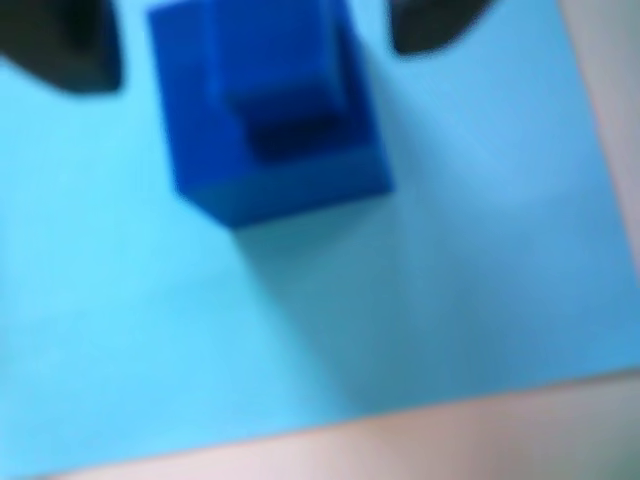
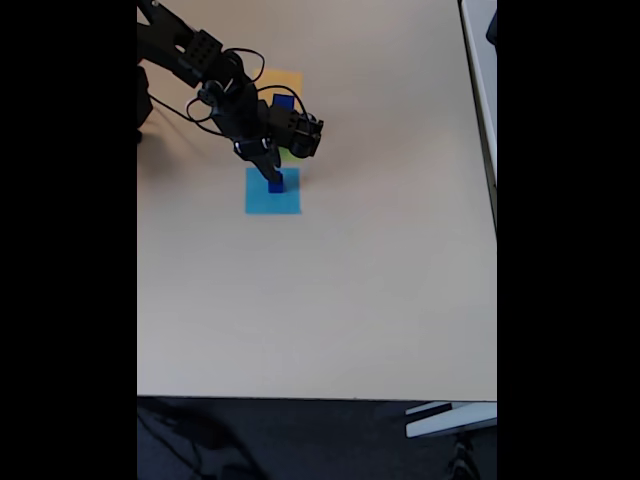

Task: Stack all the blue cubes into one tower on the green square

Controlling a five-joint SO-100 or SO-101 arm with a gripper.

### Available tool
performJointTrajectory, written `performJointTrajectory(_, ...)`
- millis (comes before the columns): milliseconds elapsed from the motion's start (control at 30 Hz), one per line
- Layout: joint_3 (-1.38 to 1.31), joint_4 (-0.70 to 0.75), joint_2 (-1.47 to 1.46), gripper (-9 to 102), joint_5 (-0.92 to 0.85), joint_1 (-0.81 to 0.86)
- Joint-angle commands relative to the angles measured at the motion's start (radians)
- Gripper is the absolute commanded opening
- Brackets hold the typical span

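In the wrist view, the black two-finger gripper stands released, its dark fingertips either side of a small navy-blue cube stacked on a large navy-blue solid cube, both on the flat light-blue paper square.

My wrist view is bright but badly blurred, my dark fingers mere smears and the blue cubes soft-edged with a faint shadow falling toward the lower right, while the fixed view is evenly daylit, small, slightly soft, and flanked by black bars.
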Motion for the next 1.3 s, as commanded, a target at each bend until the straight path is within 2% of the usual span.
performJointTrajectory(0, -0.009, -0.012, 0.021, 12, -0.008, 0.012)
performJointTrajectory(667, -0.011, -0.02, -0.009, 12, -0.009, 0.014)
performJointTrajectory(1267, -0.003, -0.02, -0.015, 2, 0.002, 0.015)
